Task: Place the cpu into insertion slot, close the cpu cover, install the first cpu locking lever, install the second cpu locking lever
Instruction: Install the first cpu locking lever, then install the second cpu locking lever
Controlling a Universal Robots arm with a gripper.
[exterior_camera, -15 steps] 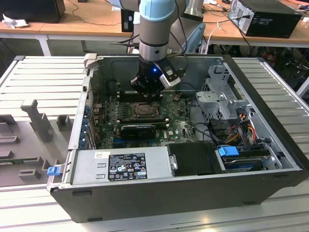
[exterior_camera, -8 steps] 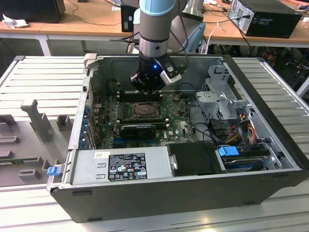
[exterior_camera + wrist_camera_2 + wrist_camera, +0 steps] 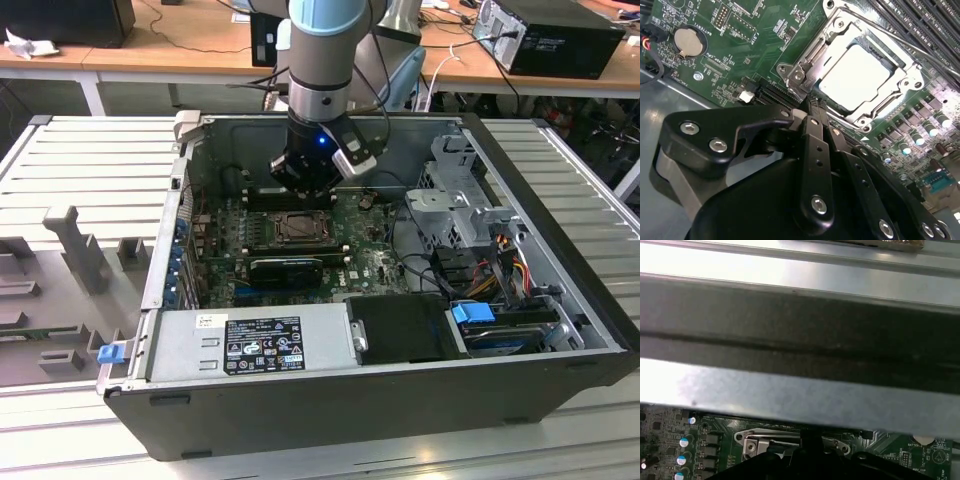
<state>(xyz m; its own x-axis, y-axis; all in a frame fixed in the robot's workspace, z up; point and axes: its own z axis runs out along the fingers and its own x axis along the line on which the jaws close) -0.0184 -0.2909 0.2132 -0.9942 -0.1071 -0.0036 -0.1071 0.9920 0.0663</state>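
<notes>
The cpu (image 3: pixel 854 74), a flat square chip with a pale, glare-washed face, is already seated in the insertion slot (image 3: pixel 299 228), the small square socket on the green motherboard (image 3: pixel 745 45). The cpu cover (image 3: pixel 897 52), a thin silvery metal frame with a square cut-out, lies flat around the chip, so cover-down looks done.

A thin bright wire lever (image 3: pixel 900 42) runs along the far side of the cover; can't tell whether it's hooked under its catch.

The black gripper (image 3: pixel 812 107) sits just off the near corner of the cover. Its fingers come together to one narrow tip, nothing between them. The tip is next to the silver corner bracket (image 3: pixel 796 75), close or touching, can't tell which.

In the exterior view the gripper (image 3: pixel 308 190) hangs low inside the open grey computer case (image 3: pixel 520 330), right over the far edge of the slot, with the long black graphics card (image 3: pixel 285 268) on the slot's near side.

Judgement: we're on the lever step.
- push with the closed tip as a single point, on the wire itself, not the cover plate
- press the lever down, then sideways under its hook
- slow and steady, the wire is springy and can slip off
- keep off the round silver coin battery (image 3: pixel 688 40) and the capacitors beyond the slot
</notes>
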